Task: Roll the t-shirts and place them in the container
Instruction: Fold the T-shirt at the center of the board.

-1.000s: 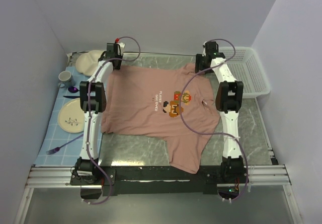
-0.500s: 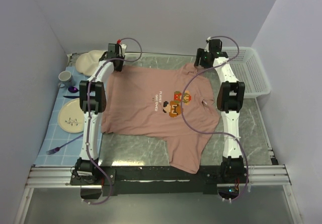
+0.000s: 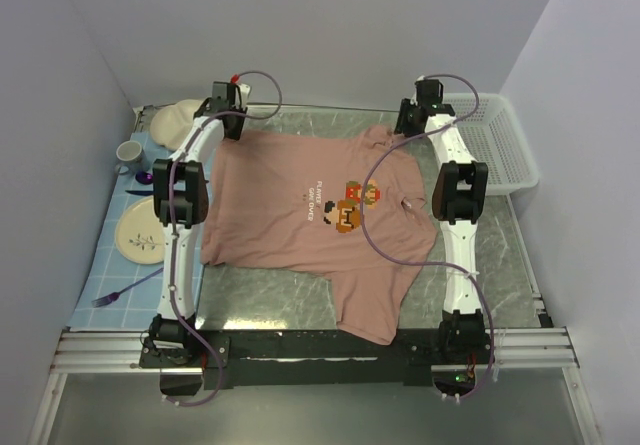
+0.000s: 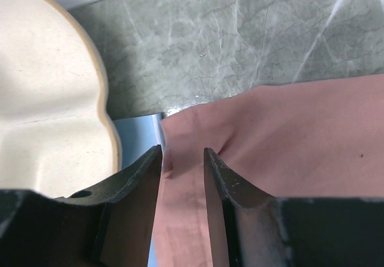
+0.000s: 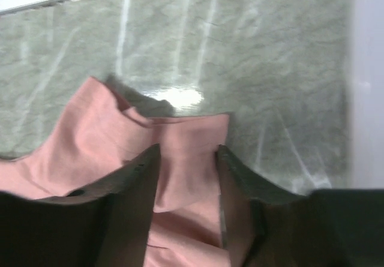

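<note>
Straddling the t-shirt [image 4: 288,135], both hands' fingers [image 5: 129,183].

Pink t-shirt [image 5: 180,159] edge between fingers [image 5: 141,177], marble table [image 5: 270,57].

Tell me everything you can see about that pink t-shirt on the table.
The t-shirt is dusty pink, soft-looking cloth, short-sleeved, with a small pixel-style chest print and tiny text. It lies spread flat, print up, on the marbled table, neck towards the right. The left gripper and right gripper each straddle a far edge of the cloth.
</note>
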You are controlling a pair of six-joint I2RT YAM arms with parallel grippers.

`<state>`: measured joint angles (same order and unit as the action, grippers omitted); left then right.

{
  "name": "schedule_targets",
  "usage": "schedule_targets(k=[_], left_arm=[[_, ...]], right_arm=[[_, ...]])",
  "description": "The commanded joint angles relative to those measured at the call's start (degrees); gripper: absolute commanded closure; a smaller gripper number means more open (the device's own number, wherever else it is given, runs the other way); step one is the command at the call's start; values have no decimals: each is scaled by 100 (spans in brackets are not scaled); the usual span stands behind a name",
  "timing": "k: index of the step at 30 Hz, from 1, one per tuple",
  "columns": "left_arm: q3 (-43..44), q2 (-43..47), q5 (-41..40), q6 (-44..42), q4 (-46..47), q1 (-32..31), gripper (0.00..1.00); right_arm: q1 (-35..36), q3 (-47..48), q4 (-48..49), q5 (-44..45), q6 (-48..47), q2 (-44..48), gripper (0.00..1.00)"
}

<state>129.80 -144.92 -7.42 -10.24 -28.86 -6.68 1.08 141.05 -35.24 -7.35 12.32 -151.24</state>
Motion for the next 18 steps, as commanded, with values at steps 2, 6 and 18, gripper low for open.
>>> schedule_targets(k=[2,6,18], left_arm=[[2,570,-146,-5,-32,0,58],[-59,640,-40,40,-137,17,53],[248,368,495,136,-322,114,35]], right_arm=[[-249,-8,-483,727,-124,16,57],[-240,-175,-676,1035,-265,-19,79],[-240,-876,549,-362,-835,682,100]])
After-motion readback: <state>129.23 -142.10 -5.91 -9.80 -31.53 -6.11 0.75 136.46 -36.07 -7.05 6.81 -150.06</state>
